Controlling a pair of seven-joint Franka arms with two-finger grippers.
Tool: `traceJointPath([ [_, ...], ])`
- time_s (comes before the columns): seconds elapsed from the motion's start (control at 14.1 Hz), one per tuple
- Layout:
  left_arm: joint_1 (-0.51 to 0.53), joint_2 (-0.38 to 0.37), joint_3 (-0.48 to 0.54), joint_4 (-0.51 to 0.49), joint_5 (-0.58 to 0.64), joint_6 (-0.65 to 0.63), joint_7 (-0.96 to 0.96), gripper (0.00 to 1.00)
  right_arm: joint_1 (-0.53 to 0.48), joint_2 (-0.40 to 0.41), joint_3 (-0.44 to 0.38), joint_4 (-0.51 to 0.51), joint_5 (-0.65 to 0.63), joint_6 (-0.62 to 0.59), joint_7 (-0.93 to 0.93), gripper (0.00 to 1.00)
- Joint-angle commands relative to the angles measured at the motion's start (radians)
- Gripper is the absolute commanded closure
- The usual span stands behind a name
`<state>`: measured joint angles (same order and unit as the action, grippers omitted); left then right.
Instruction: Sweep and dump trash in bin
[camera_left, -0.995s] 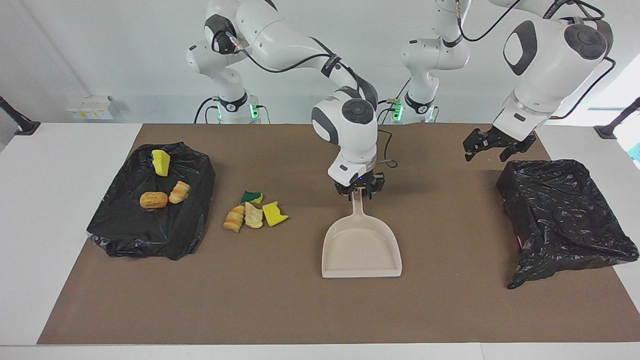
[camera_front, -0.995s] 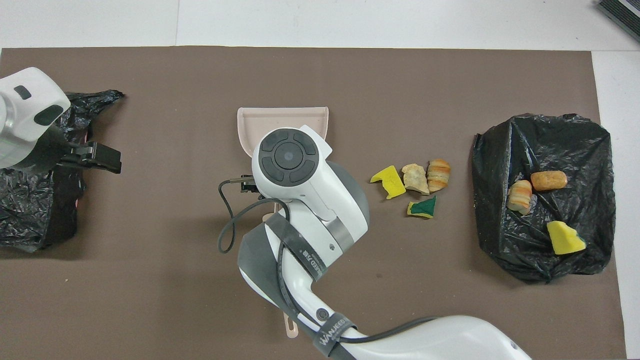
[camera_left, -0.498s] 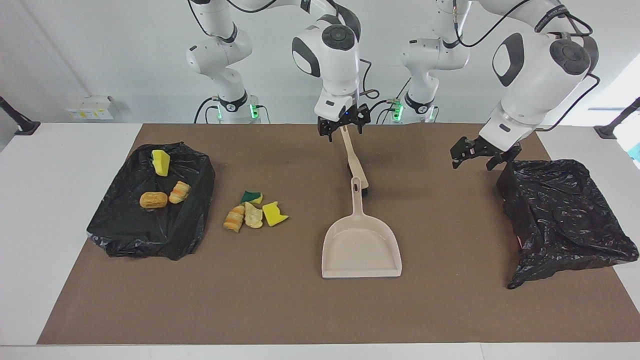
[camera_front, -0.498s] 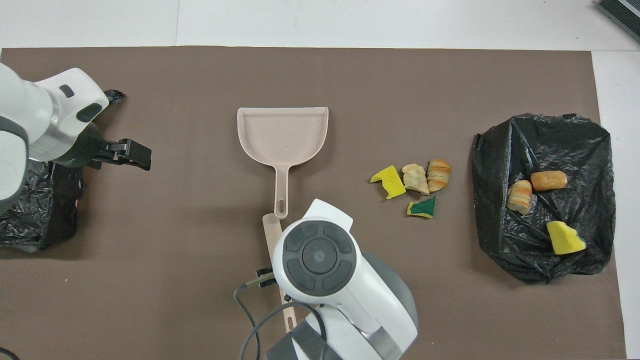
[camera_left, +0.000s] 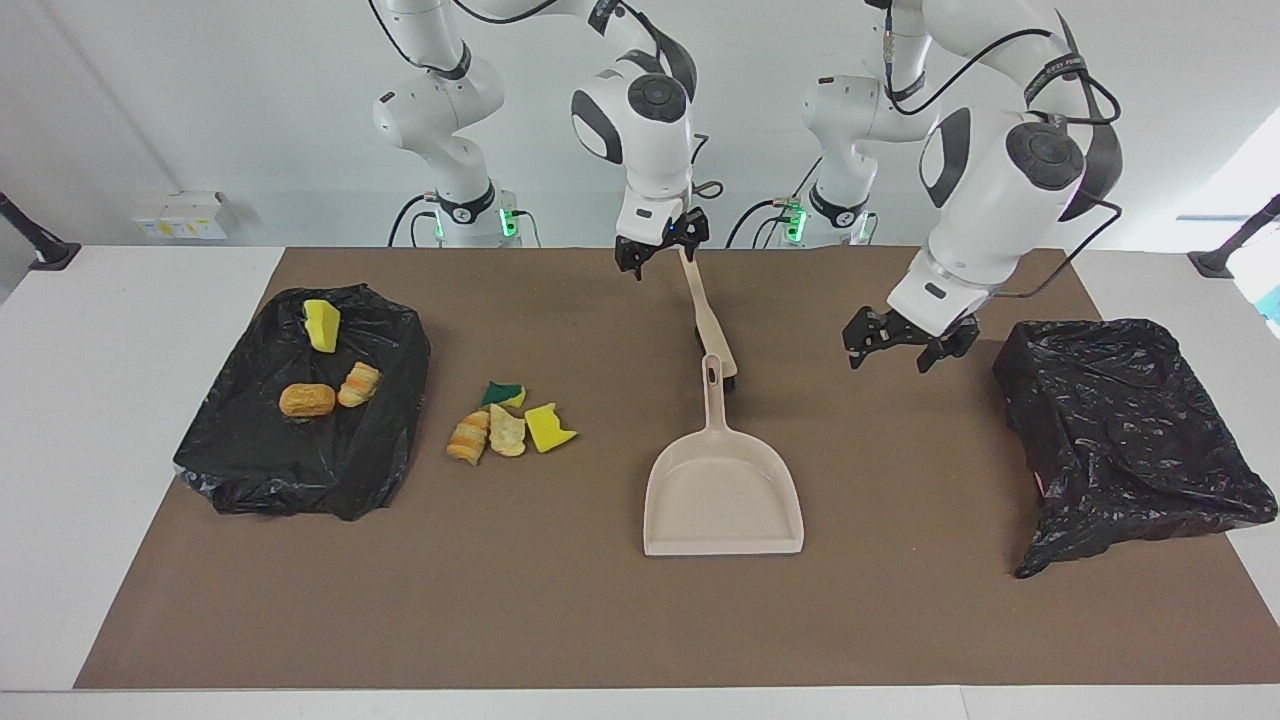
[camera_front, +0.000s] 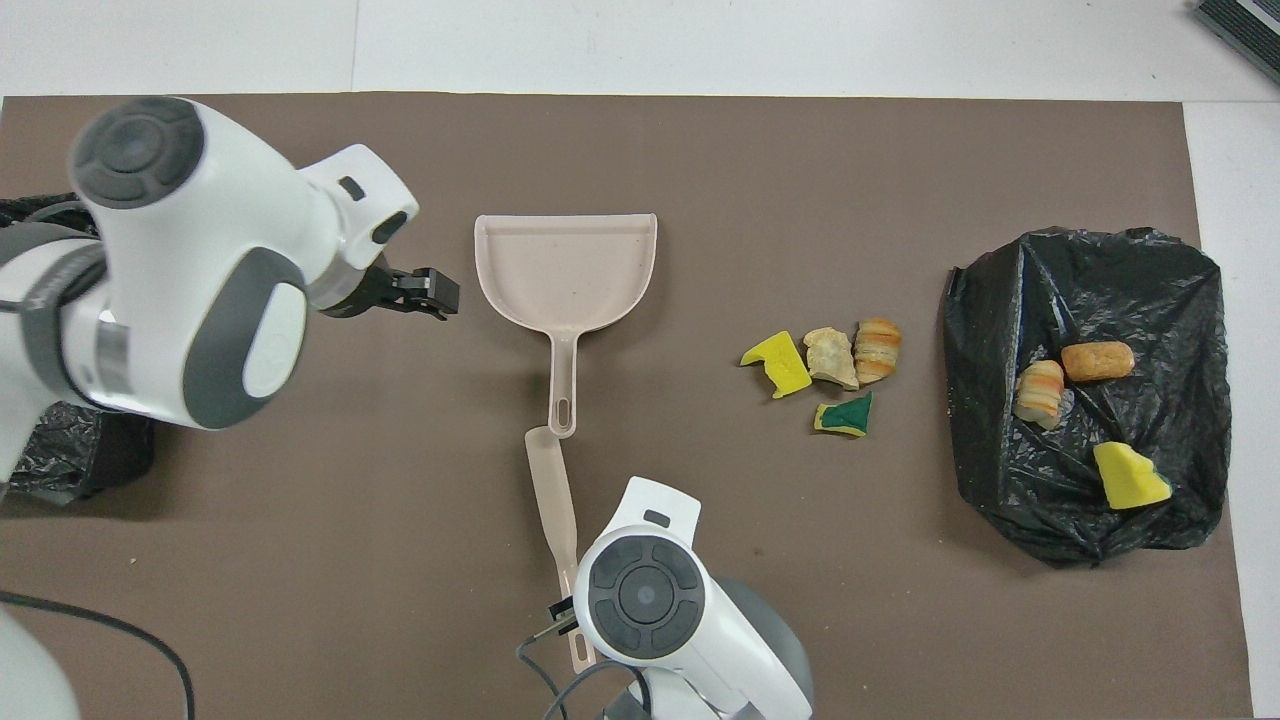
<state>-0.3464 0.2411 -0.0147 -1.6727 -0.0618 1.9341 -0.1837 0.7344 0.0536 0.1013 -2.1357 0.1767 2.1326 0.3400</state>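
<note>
Four scraps of trash (camera_left: 510, 422) lay loose on the mat beside the black bin bag (camera_left: 300, 400), three more already on it, while the dustpan (camera_left: 722, 490) and brush (camera_left: 706, 315) waited nearby, the right gripper (camera_left: 660, 243) open above the brush handle and the left gripper (camera_left: 900, 343) open, empty, over bare mat.

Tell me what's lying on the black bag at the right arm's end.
On that black bag lie three scraps: a yellow sponge piece, a bread roll and a striped bread lump. Anything under its folds is hidden.
</note>
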Motion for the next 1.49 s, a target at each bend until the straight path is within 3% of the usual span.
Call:
traceJointPath([
  [0.0,-0.066,0.03,0.013,0.004,0.026,0.028,-0.022,0.0,0.036,0.02,-0.003,-0.01,0.056,0.061,0.005,0.0],
  [0.21,-0.143,0.079,0.013,-0.01,0.025,0.063,-0.051,0.0,0.057,0.034,-0.002,-0.013,0.058,0.082,0.042,0.0],
  [0.57,-0.227,0.083,0.013,-0.082,0.025,0.132,-0.171,0.0,0.085,0.068,-0.002,-0.016,0.058,0.139,0.056,0.01],
  [0.64,-0.241,0.09,0.013,-0.096,0.025,0.131,-0.177,0.0,0.086,0.071,-0.002,-0.018,0.058,0.142,0.054,0.1],
  [0.85,-0.25,0.089,0.013,-0.127,0.02,0.157,-0.181,0.0,0.091,0.084,-0.002,-0.018,0.056,0.164,0.062,0.61],
  [0.92,-0.249,0.089,0.013,-0.127,0.016,0.16,-0.191,0.15,0.089,0.084,-0.002,-0.018,0.056,0.165,0.062,0.7],
  [1.0,-0.249,0.089,0.012,-0.128,0.014,0.163,-0.212,0.43,0.089,0.084,-0.002,-0.018,0.056,0.167,0.06,0.82],
  [1.07,-0.247,0.089,0.013,-0.13,0.014,0.172,-0.229,0.64,0.089,0.086,-0.003,-0.016,0.055,0.167,0.056,1.0],
  [1.14,-0.246,0.089,0.013,-0.131,0.014,0.183,-0.238,0.87,0.089,0.091,-0.003,-0.01,0.055,0.165,0.062,1.0],
  [1.21,-0.243,0.089,0.013,-0.14,0.014,0.202,-0.234,1.0,0.089,0.092,-0.003,-0.006,0.05,0.156,0.057,1.0],
  [1.42,-0.226,0.089,0.016,-0.136,0.016,0.21,-0.217,1.0,0.088,0.074,-0.005,0.003,0.043,0.115,0.067,1.0],
])
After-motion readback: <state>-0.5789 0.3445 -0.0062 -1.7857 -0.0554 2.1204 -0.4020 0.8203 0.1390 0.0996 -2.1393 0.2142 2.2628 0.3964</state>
